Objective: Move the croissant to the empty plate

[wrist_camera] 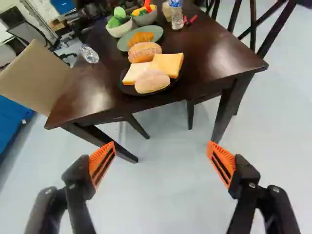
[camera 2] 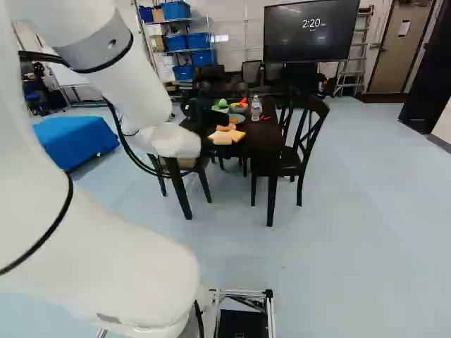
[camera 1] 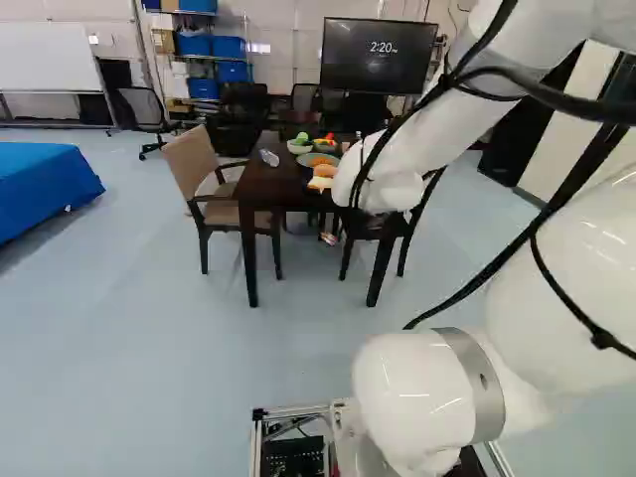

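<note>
In the right base view the black gripper (camera 2: 211,116) shows in part beyond the arm's white wrist, over the table. In the wrist view my gripper (wrist_camera: 162,163) is open, its orange pads wide apart with only floor seen between them. Ahead of it, on the dark table, the orange-brown croissant (wrist_camera: 140,39) lies on a grey-green plate (wrist_camera: 157,30). On the table's near edge a dark plate (wrist_camera: 127,89) bears a seeded bun (wrist_camera: 144,52), a pale bun (wrist_camera: 152,82) and square slices (wrist_camera: 168,64). The left base view shows the croissant (camera 1: 320,162) beside the arm.
Behind the plates stand two bowls (wrist_camera: 119,30) (wrist_camera: 145,18) of toy vegetables and an upright bottle (wrist_camera: 176,13). Another bottle (wrist_camera: 89,53) lies near the table's side. Chairs (camera 1: 204,169) (camera 2: 301,151) flank the table (camera 2: 264,137); a blue-covered block (camera 1: 45,187) stands off to the left.
</note>
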You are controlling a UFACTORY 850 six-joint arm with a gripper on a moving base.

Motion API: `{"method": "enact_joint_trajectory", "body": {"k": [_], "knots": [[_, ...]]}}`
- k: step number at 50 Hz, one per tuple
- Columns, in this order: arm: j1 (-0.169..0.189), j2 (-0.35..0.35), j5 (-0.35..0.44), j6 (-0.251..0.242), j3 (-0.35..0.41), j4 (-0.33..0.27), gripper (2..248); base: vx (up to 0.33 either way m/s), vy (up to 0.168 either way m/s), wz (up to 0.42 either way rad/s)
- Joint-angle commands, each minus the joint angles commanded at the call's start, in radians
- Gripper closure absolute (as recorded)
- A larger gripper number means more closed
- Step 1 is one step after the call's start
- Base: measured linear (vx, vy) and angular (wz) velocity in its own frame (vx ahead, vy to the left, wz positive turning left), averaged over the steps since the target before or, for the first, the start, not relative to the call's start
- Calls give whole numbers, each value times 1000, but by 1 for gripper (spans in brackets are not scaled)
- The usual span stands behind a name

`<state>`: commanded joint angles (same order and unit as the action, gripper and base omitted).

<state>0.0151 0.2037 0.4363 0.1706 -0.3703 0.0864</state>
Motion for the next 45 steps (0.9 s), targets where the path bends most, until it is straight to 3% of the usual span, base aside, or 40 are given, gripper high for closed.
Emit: {"method": "enact_joint_trajectory", "body": {"k": [22,45], "knots": [[-7,33,192,-75,124,-38,3,0,0,0],[-11,58,332,-130,215,-66,3,0,0,0]]}}
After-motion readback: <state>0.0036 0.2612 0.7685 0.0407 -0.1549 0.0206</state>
